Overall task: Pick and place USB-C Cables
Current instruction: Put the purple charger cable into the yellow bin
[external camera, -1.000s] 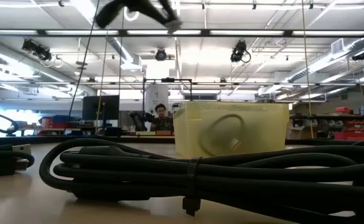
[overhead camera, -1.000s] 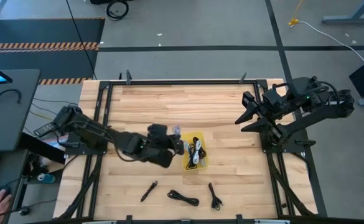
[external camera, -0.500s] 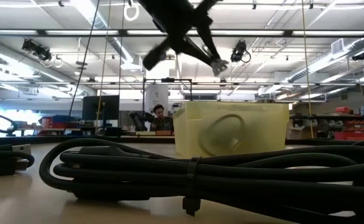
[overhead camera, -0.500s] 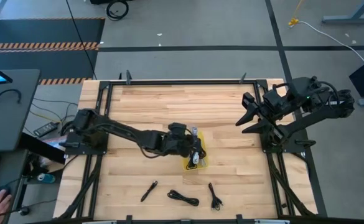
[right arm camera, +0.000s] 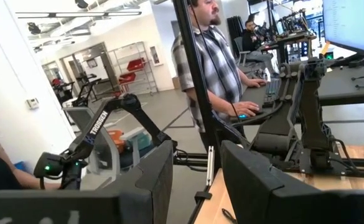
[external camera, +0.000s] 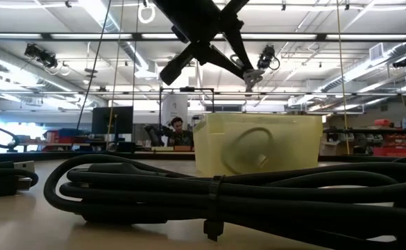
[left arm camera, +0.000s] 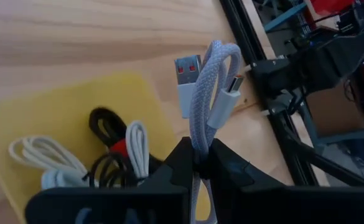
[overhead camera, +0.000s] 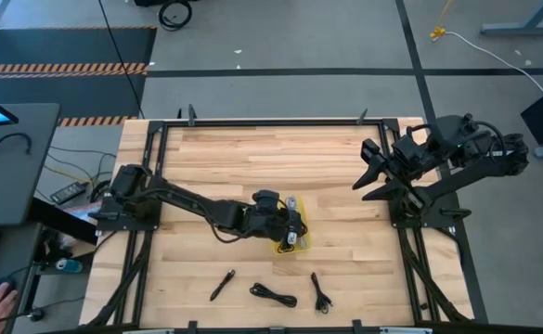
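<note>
Wood table (overhead camera: 252, 158): left gripper (overhead camera: 291, 215) is hovering over the yellow bin (overhead camera: 301, 243), pinching a grey cable (left arm camera: 210, 93). Placing step; next calls for release. Right gripper (overhead camera: 371, 176) is parked, open, empty.

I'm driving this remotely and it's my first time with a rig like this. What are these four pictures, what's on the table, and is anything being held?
You have two dark robot arms at a wooden table. The overhead picture shows everything: the left arm reaches to the middle, the right arm waits folded up at the table's right edge. The level picture looks across the tabletop into the room. The other two come from cameras on each wrist.

The left gripper is shut on a light grey cable, folded into a bundle, and holds it above the yellow bin. The bin already holds several white and black cable bundles.

Three black cables lie loose near the table's front edge.

The right gripper is open, holds nothing, and looks out into the room, where people sit at desks.
</note>
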`<control>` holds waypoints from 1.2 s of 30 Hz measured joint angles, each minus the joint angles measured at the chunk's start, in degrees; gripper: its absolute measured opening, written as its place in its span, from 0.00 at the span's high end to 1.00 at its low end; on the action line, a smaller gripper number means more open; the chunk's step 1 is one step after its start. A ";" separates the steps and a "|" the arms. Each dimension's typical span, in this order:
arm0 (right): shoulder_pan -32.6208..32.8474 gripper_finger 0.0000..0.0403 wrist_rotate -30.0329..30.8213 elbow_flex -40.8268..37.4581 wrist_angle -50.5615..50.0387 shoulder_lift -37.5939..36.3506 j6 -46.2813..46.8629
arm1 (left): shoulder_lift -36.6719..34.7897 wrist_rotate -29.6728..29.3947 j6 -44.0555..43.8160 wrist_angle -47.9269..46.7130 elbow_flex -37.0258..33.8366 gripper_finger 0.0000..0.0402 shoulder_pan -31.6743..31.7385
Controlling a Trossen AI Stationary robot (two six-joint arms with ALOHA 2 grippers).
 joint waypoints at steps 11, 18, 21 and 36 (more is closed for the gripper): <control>0.00 0.65 0.04 -0.02 -0.29 0.01 0.00 | 2.61 2.29 -4.23 -1.90 -0.11 0.92 -0.90; 0.00 0.65 0.07 -0.02 -0.40 0.01 0.00 | 5.12 5.43 -5.53 -1.29 0.01 0.92 -0.74; 0.00 0.65 0.11 -0.02 -0.44 0.01 0.00 | 6.36 6.99 -5.86 -0.08 0.06 0.92 -0.75; 0.00 0.65 0.17 -0.02 -0.81 0.01 0.00 | 8.73 8.93 -7.22 -1.89 0.00 0.92 -0.50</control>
